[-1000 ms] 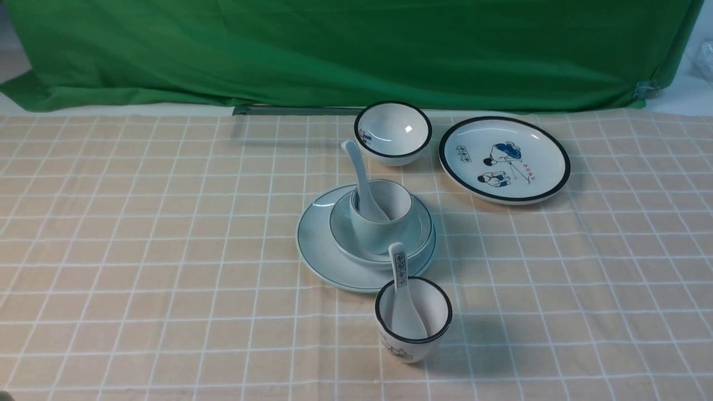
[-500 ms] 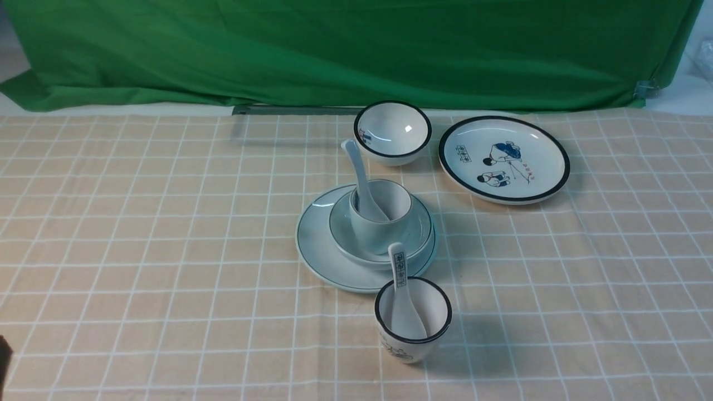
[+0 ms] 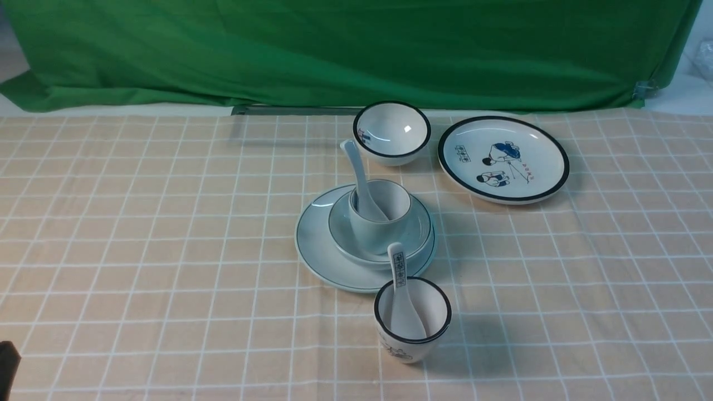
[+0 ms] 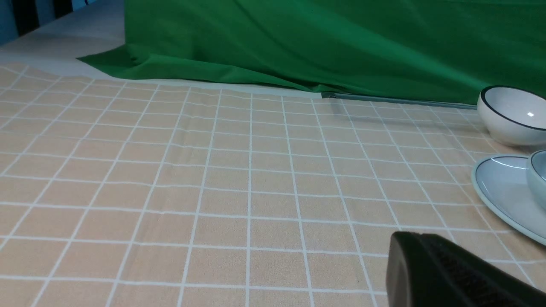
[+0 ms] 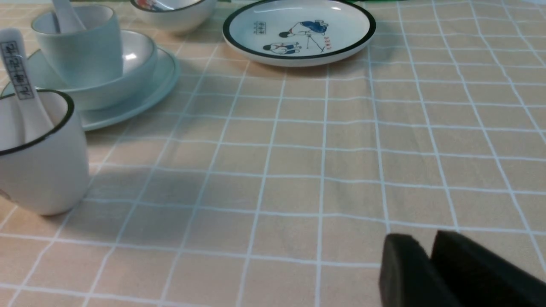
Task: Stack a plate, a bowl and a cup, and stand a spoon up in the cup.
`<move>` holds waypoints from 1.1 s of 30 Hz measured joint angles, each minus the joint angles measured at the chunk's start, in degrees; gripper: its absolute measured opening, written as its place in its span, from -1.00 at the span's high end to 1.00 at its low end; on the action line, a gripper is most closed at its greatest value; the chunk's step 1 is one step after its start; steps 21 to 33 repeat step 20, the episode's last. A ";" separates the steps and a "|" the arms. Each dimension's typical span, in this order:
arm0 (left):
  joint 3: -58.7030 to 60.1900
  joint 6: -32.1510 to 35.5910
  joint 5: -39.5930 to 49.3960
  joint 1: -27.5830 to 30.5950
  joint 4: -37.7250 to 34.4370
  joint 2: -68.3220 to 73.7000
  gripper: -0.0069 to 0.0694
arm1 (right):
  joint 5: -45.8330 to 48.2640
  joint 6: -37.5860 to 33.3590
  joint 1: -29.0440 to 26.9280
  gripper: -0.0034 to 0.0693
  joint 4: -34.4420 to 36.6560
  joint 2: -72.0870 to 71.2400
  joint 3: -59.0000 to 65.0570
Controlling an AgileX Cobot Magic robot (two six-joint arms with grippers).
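The pale plate [image 3: 320,245] lies mid-table with the wide bowl [image 3: 420,228] on it and the plain cup [image 3: 379,231] standing in the bowl. The plain spoon [image 3: 359,172] stands in the cup, handle leaning back-left. The right wrist view shows the same stack: cup [image 5: 81,47], bowl [image 5: 136,64], plate [image 5: 158,81]. My left gripper [image 3: 8,365] shows only as a dark tip at the front-left corner, far from the stack; its jaws [image 4: 409,243] are shut and empty. My right gripper [image 5: 426,243] hovers over bare cloth, slightly open, holding nothing.
A black-rimmed cup [image 3: 412,320] with a marked white spoon [image 3: 400,278] stands just in front of the stack. A black-rimmed bowl [image 3: 391,132] and a cartoon plate [image 3: 503,159] sit behind it and to the right. A green drape [image 3: 334,50] closes the back.
A dark tip of my left gripper has come into the front view at the bottom-left corner. The crockery has not moved.
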 joint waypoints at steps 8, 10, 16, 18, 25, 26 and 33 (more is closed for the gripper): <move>0.00 0.30 0.00 0.00 0.00 0.00 0.81 | 0.00 0.00 0.00 0.45 0.00 0.00 0.00; 0.00 0.36 0.00 0.00 0.00 0.00 0.81 | 0.00 0.00 0.00 0.43 0.00 0.00 0.00; 0.00 0.36 0.00 0.00 0.00 0.00 0.81 | 0.00 0.00 0.00 0.39 0.00 0.00 0.00; 0.00 0.36 0.00 0.00 0.00 0.00 0.81 | 0.00 0.00 0.00 0.38 0.00 0.00 0.00; 0.00 0.36 0.00 0.00 0.00 0.00 0.81 | 0.00 0.00 0.00 0.36 0.00 0.00 0.00; 0.00 0.36 0.00 0.00 0.00 0.00 0.81 | 0.00 0.00 0.00 0.36 0.00 0.00 0.00; 0.00 0.36 0.00 0.00 0.00 0.00 0.81 | 0.00 0.00 0.00 0.36 0.00 0.00 0.00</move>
